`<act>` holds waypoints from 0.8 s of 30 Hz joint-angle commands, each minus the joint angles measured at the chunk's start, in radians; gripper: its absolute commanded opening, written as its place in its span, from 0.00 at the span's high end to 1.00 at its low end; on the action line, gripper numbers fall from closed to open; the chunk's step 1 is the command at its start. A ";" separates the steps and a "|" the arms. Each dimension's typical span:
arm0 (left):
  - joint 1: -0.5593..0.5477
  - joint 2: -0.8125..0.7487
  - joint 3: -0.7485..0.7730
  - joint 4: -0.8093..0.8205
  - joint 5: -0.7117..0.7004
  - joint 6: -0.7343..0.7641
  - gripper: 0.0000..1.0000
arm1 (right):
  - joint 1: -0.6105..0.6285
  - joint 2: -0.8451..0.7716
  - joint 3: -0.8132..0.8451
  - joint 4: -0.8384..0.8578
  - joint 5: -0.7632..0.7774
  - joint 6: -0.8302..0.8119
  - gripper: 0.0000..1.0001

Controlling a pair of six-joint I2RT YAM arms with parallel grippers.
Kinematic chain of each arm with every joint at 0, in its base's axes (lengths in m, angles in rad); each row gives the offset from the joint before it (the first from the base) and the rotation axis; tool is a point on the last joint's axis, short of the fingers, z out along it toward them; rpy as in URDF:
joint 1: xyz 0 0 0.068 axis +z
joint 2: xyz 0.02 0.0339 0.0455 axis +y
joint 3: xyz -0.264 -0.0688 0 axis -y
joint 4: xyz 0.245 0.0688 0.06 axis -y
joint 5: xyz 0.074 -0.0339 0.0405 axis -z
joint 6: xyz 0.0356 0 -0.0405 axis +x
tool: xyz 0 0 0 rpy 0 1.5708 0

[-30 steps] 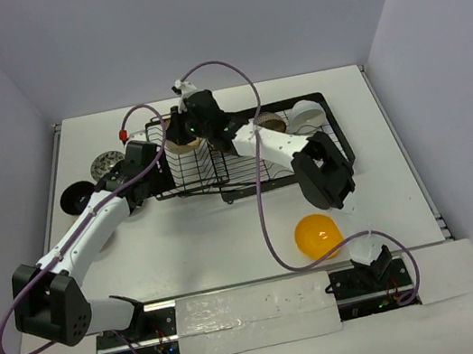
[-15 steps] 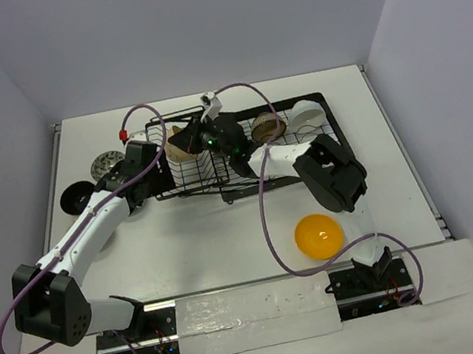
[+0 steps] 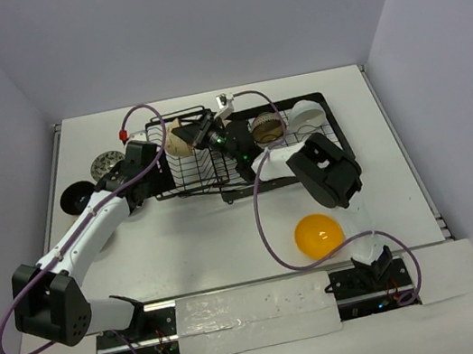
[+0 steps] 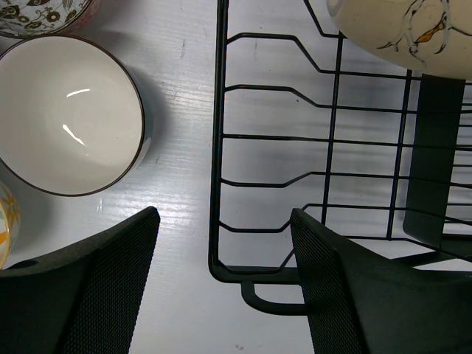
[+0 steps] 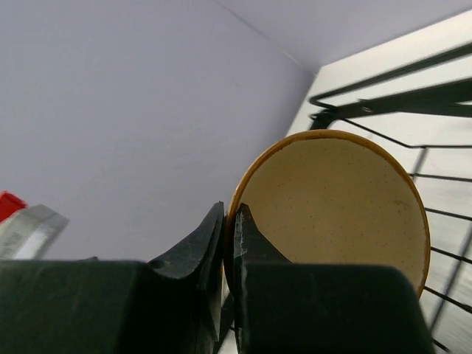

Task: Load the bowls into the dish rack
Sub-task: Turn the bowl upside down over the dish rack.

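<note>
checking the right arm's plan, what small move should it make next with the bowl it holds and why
The right end effector is shut on the rim of the cream round bowl with a brown edge, held on edge over the basket part of the black wire dish rack; whether it rests there yet is unclear. So probably ease it down between the wires before any release.

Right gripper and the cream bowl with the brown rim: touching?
Touching. The right wrist view shows the right gripper with its jaws pinched on the rim of the cream bowl, no gap.
</note>
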State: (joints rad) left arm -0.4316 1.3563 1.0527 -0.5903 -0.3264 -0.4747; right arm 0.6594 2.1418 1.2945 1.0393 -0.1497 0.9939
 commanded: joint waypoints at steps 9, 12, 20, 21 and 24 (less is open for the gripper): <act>-0.007 -0.032 -0.010 -0.017 0.013 0.004 0.23 | -0.078 -0.186 -0.135 0.019 0.016 -0.090 1.00; -0.007 -0.033 -0.011 -0.019 0.006 0.002 0.23 | -0.090 -0.214 -0.139 -0.021 0.001 -0.124 1.00; -0.007 -0.029 -0.010 -0.023 -0.008 0.002 0.22 | -0.127 -0.235 -0.181 -0.042 -0.045 -0.147 1.00; -0.007 -0.031 -0.010 -0.023 -0.010 0.002 0.22 | -0.133 -0.229 -0.187 -0.041 -0.050 -0.143 1.00; -0.007 -0.031 -0.011 -0.023 -0.013 0.002 0.22 | -0.139 -0.214 -0.201 -0.013 -0.067 -0.132 1.00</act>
State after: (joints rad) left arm -0.4366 1.3563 1.0527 -0.5900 -0.3264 -0.4763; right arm 0.5735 1.9621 1.1252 1.0103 -0.2436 0.9195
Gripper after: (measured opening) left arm 0.778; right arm 0.093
